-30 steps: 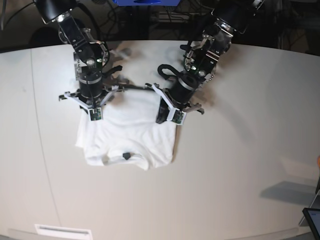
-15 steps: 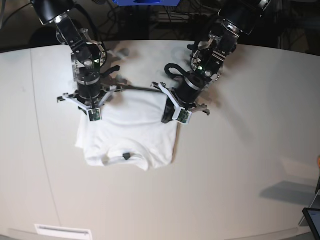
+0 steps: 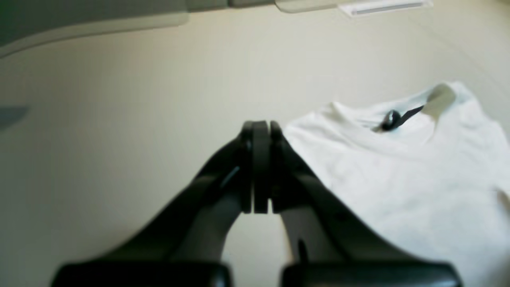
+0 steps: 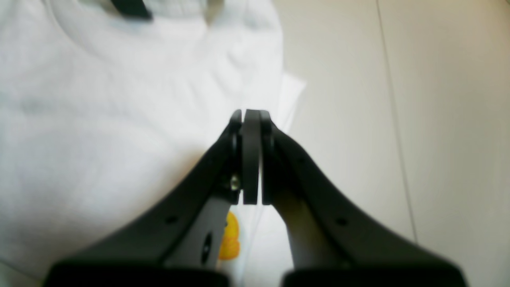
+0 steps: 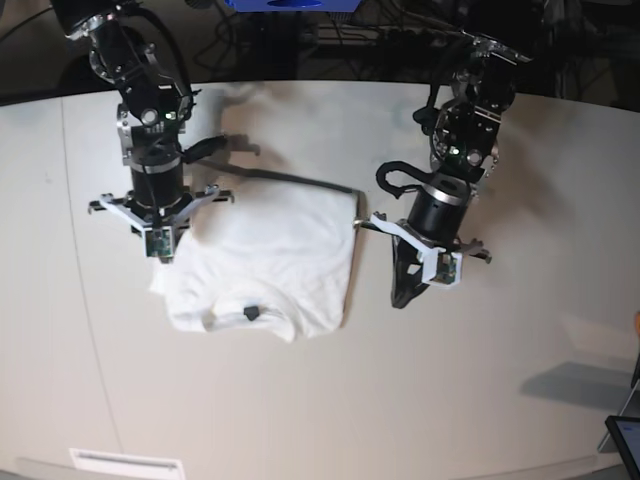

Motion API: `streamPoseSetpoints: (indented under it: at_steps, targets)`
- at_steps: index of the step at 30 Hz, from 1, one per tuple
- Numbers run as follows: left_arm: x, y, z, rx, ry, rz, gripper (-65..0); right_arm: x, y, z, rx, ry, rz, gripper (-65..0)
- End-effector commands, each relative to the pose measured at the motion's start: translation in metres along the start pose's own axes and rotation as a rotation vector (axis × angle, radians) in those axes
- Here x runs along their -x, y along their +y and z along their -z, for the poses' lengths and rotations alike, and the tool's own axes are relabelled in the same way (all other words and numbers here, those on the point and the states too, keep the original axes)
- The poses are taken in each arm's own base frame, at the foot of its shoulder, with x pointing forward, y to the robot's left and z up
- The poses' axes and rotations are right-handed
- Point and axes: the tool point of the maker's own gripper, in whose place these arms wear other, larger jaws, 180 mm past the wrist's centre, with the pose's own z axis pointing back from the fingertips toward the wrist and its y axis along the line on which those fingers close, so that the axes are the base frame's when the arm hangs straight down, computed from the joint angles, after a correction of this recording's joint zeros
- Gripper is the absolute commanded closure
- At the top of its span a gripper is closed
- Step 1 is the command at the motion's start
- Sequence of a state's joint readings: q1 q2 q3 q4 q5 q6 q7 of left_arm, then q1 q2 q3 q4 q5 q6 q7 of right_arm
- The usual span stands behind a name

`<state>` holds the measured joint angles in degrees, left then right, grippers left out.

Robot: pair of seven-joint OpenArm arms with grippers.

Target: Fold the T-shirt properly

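Observation:
The white T-shirt [image 5: 262, 258] lies folded on the table, collar and black neck label [image 5: 252, 312] toward the front edge. My left gripper [image 5: 402, 292] is shut and empty, over bare table just right of the shirt's right edge. In the left wrist view its closed fingers [image 3: 257, 167] point past the shirt [image 3: 398, 175], which lies to their right. My right gripper [image 5: 160, 252] is shut at the shirt's back left corner. In the right wrist view it [image 4: 251, 155] hovers over the shirt's edge [image 4: 119, 119], with a small orange patch [image 4: 231, 235] under it.
The pale table [image 5: 500, 380] has a seam line [image 5: 85, 300] on its left side. A white label strip [image 5: 125, 462] sits at the front edge. A dark tablet corner [image 5: 625, 440] shows at the front right. Cables and dark gear lie behind the table.
Both grippers have drawn apart. The left one moved right, off the shirt onto bare table. The right one moved left and up. The shirt's back edge now shows more fully.

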<state>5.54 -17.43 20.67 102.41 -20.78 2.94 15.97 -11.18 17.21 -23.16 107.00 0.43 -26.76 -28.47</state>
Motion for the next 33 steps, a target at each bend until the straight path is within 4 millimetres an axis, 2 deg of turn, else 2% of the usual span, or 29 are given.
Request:
streamPoseSetpoints:
  at_steps: [1,4,7,12,16,19,23,26,33]
  targets:
    - [-0.016,0.004,-0.006,-0.008,-0.053,0.010,0.0,-0.021,-0.014,-0.004,0.034,-0.073,0.006,-0.1]
    - [-0.013,0.003,-0.023,-0.023,-0.048,0.062,0.0,-0.031,-0.025,-0.019,0.055,-0.123,0.031,-0.1]
    - [-0.001,-0.005,-0.041,-0.037,-0.045,0.260,0.0,-0.032,-0.026,-0.032,0.053,-0.208,-0.008,-0.1]
    - [0.013,-0.038,-0.079,0.031,-0.198,0.528,0.0,-0.033,-0.018,-0.061,0.072,-0.393,-0.208,-0.1]
    - [0.026,-0.055,-0.113,0.087,-0.265,0.515,0.0,-0.030,-0.003,-0.086,0.063,-0.484,-0.327,-0.1]
    - [0.035,-0.063,-0.134,0.100,-0.257,0.492,0.0,-0.028,-0.011,-0.101,0.116,-0.511,-0.366,-0.1]
    - [0.048,-0.072,-0.156,0.136,-0.227,0.471,0.0,-0.012,-0.011,-0.116,0.106,-0.483,-0.381,-0.1]
    - [0.056,-0.076,-0.167,0.148,-0.193,0.459,0.0,0.007,-0.009,-0.125,0.083,-0.423,-0.390,-0.1]
    - [0.103,-0.089,-0.199,0.215,-0.078,0.419,0.0,0.045,-0.006,-0.150,0.040,-0.295,-0.400,-0.1]
